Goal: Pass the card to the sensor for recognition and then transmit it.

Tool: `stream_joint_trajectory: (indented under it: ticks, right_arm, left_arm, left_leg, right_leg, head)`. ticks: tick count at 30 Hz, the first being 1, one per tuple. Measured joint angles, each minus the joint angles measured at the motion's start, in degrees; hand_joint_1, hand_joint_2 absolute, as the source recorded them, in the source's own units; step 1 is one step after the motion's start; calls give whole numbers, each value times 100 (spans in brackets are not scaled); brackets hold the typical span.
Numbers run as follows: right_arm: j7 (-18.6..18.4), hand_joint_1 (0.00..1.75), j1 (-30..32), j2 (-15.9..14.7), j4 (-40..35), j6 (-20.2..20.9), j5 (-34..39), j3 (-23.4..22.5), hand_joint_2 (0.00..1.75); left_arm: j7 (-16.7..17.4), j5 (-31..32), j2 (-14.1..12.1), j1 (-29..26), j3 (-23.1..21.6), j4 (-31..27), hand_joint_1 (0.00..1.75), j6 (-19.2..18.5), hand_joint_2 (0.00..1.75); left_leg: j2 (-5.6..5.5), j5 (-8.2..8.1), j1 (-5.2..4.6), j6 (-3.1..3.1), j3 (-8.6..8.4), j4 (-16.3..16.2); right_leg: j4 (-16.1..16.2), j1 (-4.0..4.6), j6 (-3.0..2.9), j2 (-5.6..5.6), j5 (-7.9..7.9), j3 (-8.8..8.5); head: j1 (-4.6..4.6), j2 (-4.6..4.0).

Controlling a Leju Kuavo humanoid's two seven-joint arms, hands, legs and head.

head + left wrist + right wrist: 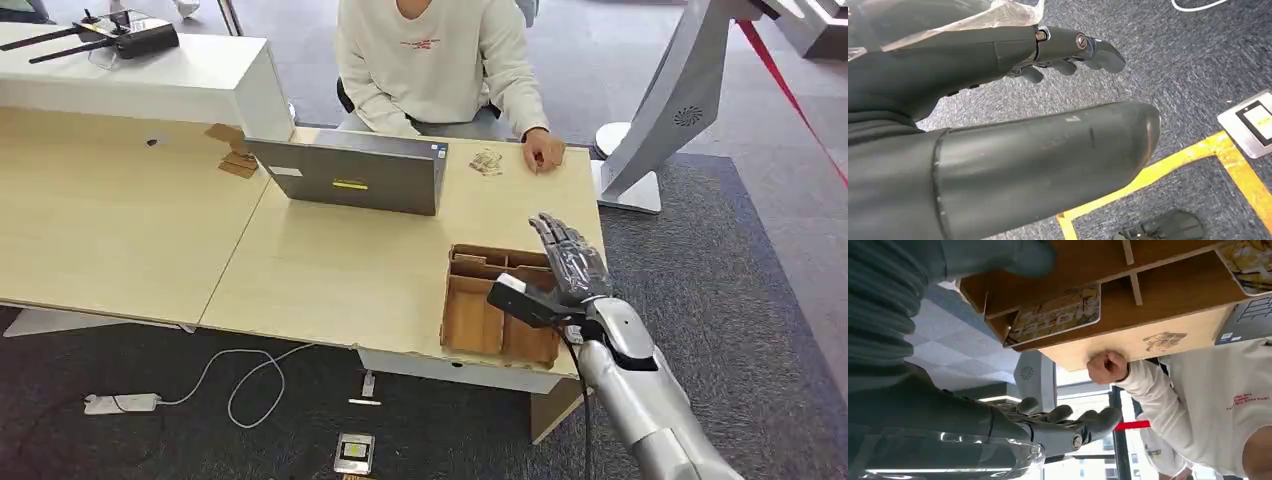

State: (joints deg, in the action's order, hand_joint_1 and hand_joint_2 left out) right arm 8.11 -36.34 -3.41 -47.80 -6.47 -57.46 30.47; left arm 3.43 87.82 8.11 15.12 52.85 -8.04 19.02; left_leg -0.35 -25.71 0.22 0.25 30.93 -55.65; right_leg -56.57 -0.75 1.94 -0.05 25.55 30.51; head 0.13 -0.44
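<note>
A cardboard tray [470, 315] with compartments sits at the table's front right corner. In the right wrist view a patterned card [1058, 315] leans in one compartment of the tray [1168, 295], and a second card [1250, 262] lies in another. My right hand [568, 258] hovers over the tray's far right side with its fingers [1073, 422] stretched out and nothing in them. My left hand [1013, 100] hangs above the carpet, fingers straight and apart, holding nothing.
A person in a white top [435, 60] sits behind the table, one fist [543, 152] resting near a small patterned card [486, 162]. A grey laptop [350, 175] stands mid-table. A small flat device [353, 453] and a power strip [120, 403] lie on the floor.
</note>
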Motion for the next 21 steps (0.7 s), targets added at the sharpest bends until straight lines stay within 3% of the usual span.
stream_joint_trajectory:
  ticks: [2,21]
  right_arm:
    - [-13,175,0,-2,2,2,4,0,175]
    - [-13,175,-14,-11,-5,101,114,-2,175]
  left_arm:
    - [0,4,0,0,0,-9,0,0,0]
    - [7,26,0,5,-136,-26,0,7,0]
  left_leg:
    - [0,0,0,0,0,0]
    - [0,0,0,0,0,0]
  right_leg:
    - [0,0,0,0,0,0]
    - [0,0,0,0,0,1]
  head:
    - [2,0]
    - [2,0]
